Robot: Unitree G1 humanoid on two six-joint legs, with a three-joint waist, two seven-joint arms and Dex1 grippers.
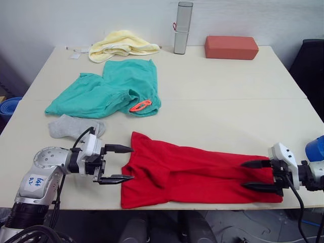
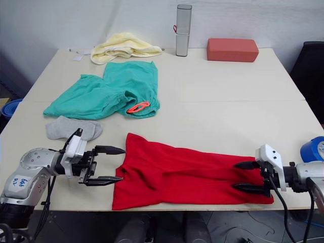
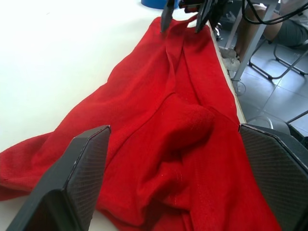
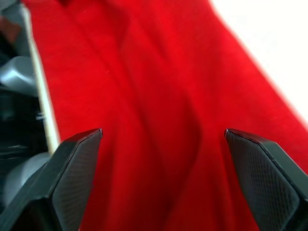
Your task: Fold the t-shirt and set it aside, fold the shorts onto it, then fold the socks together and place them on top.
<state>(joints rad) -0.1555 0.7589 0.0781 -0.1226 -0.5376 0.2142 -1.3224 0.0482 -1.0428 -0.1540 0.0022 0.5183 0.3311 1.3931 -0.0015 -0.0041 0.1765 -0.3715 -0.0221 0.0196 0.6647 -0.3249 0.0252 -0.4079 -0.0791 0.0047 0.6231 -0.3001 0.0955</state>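
Red cotton, the t-shirt [image 1: 192,174] is lying in a long folded band along the near edge of the table [image 1: 228,81], with the left gripper [image 1: 120,163] and right gripper [image 1: 255,175] sitting at its opposite ends, both with fingers spread apart and grasping nothing. The shorts [image 1: 109,91] are lying spread out farther back on the left, and the socks [image 1: 76,126] are resting between them and the left gripper.

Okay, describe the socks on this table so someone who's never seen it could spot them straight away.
Start at the table's left side, where the teal-green shorts lie spread out. Just in front of them, toward the robot, is a small grey bundle: the socks. They are the smallest, only grey cloth, unlike the red t-shirt or the yellow towel.
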